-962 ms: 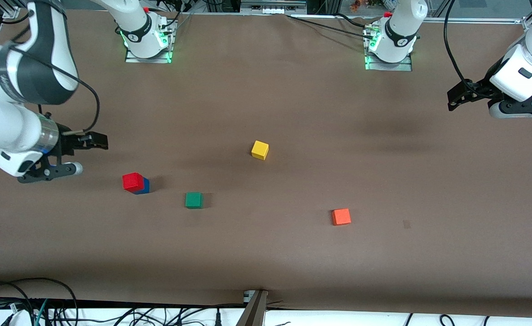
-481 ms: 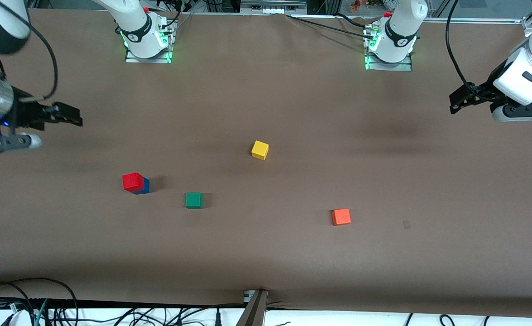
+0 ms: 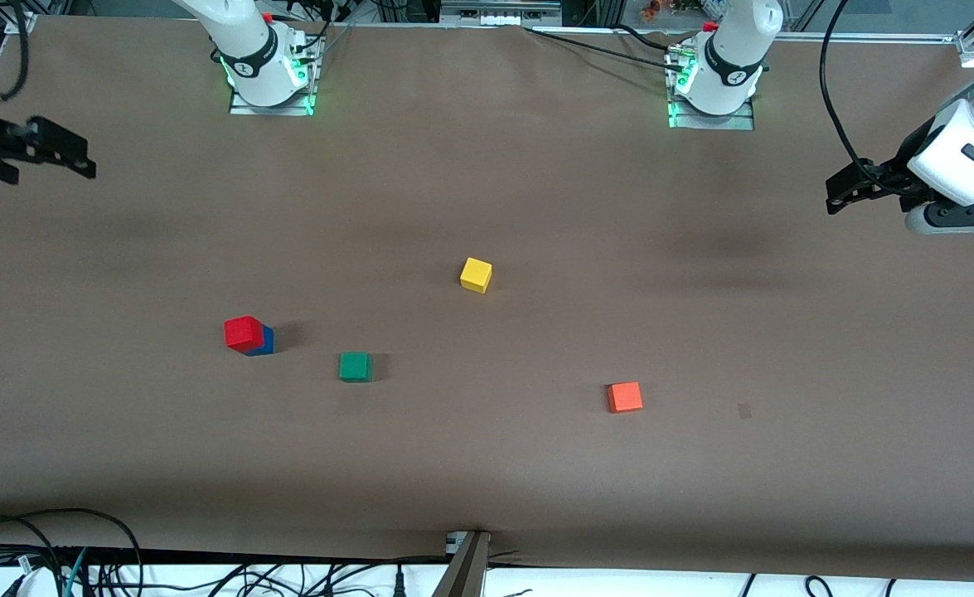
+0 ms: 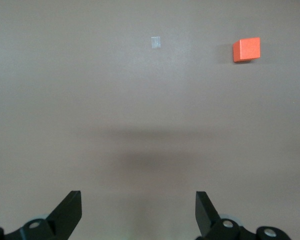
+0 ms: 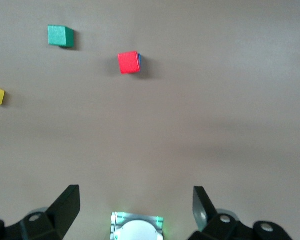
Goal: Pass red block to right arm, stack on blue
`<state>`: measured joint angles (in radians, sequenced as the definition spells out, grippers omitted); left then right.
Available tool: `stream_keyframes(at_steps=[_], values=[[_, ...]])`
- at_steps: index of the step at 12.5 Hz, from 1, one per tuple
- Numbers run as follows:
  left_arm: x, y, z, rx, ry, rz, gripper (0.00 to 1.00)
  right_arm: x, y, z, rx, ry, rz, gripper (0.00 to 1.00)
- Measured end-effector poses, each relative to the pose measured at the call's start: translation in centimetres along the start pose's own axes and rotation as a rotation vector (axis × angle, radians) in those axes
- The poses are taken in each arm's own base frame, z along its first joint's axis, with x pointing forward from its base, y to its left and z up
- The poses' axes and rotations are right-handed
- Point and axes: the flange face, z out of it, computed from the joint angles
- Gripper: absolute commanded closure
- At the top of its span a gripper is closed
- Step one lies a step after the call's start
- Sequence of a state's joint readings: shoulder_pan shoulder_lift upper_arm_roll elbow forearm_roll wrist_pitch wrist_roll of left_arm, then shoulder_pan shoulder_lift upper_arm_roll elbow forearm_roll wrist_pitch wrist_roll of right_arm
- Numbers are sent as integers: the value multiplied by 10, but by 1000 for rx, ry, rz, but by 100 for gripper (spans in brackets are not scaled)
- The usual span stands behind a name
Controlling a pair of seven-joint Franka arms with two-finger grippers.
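Note:
The red block [image 3: 244, 332] sits on top of the blue block [image 3: 265, 341], which shows only as a sliver under it. The stack stands toward the right arm's end of the table. In the right wrist view the red block [image 5: 128, 62] covers the blue block [image 5: 139, 59] almost fully. My right gripper [image 3: 80, 159] is open and empty, raised over the table's edge at the right arm's end, well apart from the stack; it also shows in its own wrist view [image 5: 135, 205]. My left gripper [image 3: 838, 192] is open and empty over the left arm's end; it also shows in its own wrist view [image 4: 138, 210].
A green cube [image 3: 355, 366] lies beside the stack, toward the table's middle. A yellow cube [image 3: 476, 274] lies mid-table, farther from the front camera. An orange cube [image 3: 624, 397] lies toward the left arm's end. The right arm's base [image 5: 137, 227] shows under the right gripper.
My right gripper has drawn up and away from the stack toward the table's edge at its own end. The left gripper drifted slightly. The blocks have not moved.

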<state>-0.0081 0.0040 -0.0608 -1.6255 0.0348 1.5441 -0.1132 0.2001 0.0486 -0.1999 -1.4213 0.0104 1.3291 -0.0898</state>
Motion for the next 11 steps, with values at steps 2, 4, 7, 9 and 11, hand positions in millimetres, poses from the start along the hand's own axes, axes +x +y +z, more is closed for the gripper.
stream_keyframes(at_steps=[2, 4, 7, 9, 11], values=[[0, 0, 0, 0, 0, 0, 0, -8, -1, 2, 4, -29, -3, 0], [0, -1, 0, 0, -1, -1, 0, -2, -4, 13, 2, -55, -7, 0], [0, -1, 0, 0, -2, -1, 0, 6, -4, 23, -4, -77, -6, 0], [0, -1, 0, 0, -3, -1, 0, 6, -4, 22, -11, -76, -4, 0], [0, -3, 0, 0, -4, -5, 0, 6, -2, 22, -34, -77, -2, 0]])
